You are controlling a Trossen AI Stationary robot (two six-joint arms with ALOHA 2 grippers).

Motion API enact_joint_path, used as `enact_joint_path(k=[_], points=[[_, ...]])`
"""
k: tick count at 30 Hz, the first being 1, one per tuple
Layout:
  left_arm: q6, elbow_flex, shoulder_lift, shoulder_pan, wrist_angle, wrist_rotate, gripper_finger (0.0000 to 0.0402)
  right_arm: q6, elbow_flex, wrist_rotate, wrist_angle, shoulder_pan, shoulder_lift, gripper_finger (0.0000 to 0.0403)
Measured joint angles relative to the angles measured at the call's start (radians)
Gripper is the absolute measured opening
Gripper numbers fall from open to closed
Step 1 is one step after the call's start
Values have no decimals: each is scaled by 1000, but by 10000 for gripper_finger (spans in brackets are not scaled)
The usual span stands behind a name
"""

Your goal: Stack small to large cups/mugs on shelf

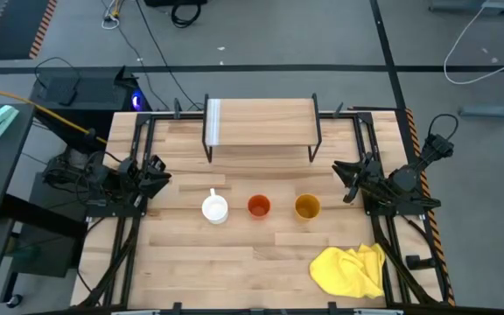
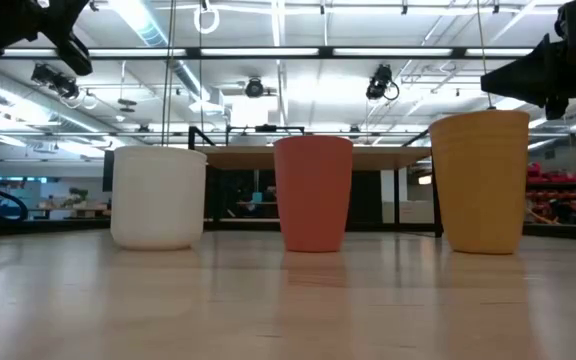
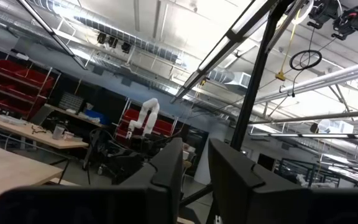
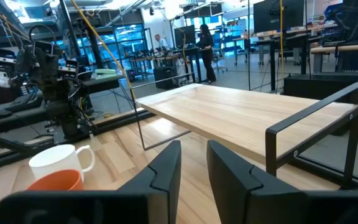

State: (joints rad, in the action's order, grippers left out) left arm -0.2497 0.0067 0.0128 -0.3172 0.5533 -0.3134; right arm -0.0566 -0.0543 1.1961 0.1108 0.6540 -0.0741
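Near the middle of the table, a white mug (image 1: pixel 214 208), orange-red cup (image 1: pixel 259 206) and yellow-orange cup (image 1: pixel 307 206) stand upright in a row, apart; probably light, rigid, slick, best pinched across the rim; beyond lies the shelf (image 1: pixel 261 122); left gripper (image 1: pixel 156 172) and right gripper (image 1: pixel 349 178) wait at the sides, fingers slightly parted, holding nothing.

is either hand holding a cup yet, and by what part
Nothing is held. The left hand and right hand sit at the table's sides, apart from the white mug, orange-red cup and yellow-orange cup.
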Motion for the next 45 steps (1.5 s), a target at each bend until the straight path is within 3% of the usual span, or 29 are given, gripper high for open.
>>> enact_joint_path(k=[45], points=[[0,0,0,0,0,0,88,0,0,0,0,0,0,86]])
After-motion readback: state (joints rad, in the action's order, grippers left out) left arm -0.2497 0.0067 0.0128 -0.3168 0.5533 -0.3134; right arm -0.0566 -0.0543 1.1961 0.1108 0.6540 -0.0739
